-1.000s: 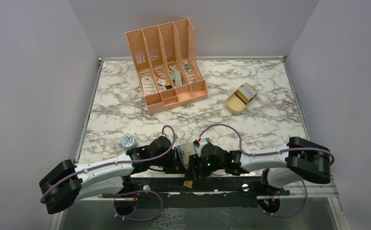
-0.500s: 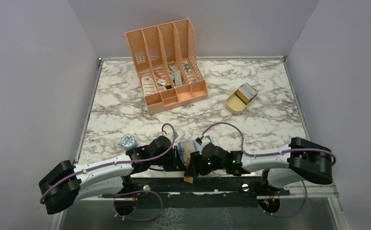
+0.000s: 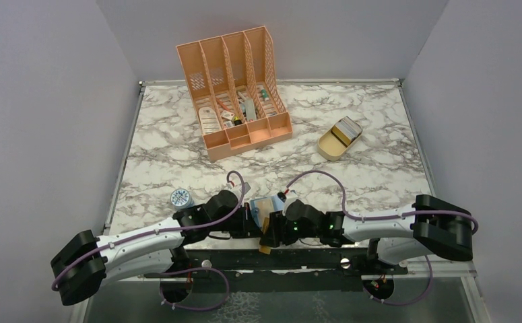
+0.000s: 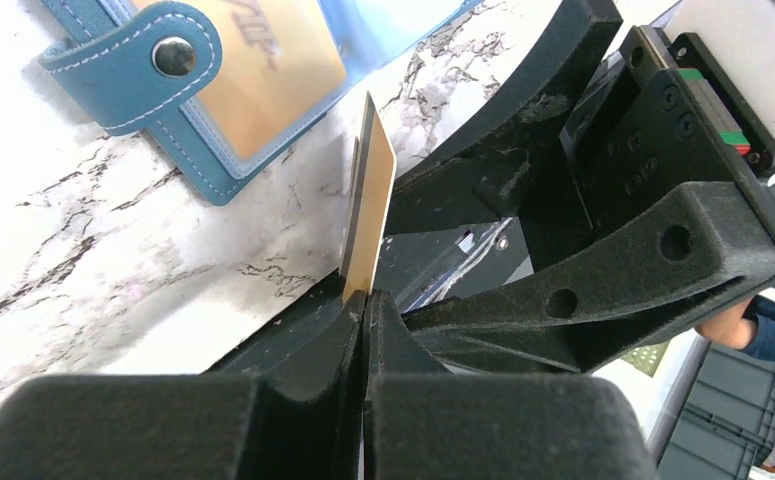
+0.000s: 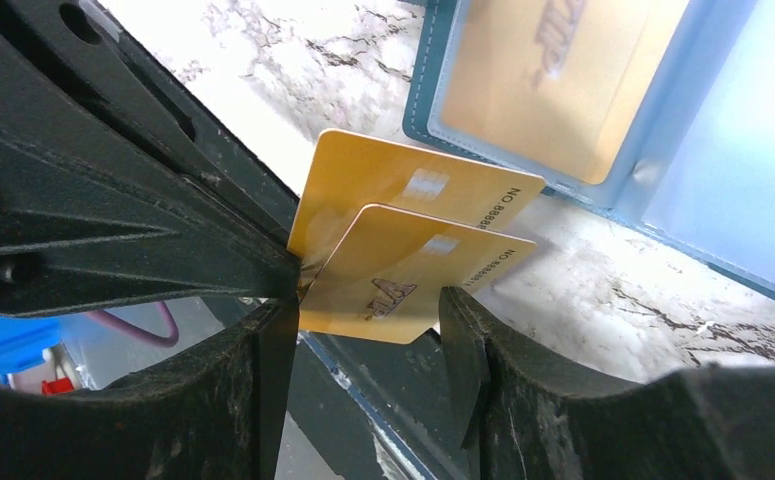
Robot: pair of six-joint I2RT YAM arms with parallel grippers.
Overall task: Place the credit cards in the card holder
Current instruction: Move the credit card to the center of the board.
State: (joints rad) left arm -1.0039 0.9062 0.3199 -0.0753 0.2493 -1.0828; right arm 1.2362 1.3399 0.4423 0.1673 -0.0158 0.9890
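Right wrist has edged forward. One card point(image 4: 263, 80) sits in the card holder point(image 4: 123, 70). Beside it, the left gripper point(image 4: 365, 300) pinches apparently two credit cards point(image 5: 403, 270), with the right gripper point(image 5: 368, 310) spread around them.

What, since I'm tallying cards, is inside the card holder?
One gold card in the card holder's clear pocket; the neighbouring pocket looks empty. Anything behind that card is hidden.

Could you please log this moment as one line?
left gripper: shut on credit cards | right gripper: open around lower card | card holder: open, holds gold card
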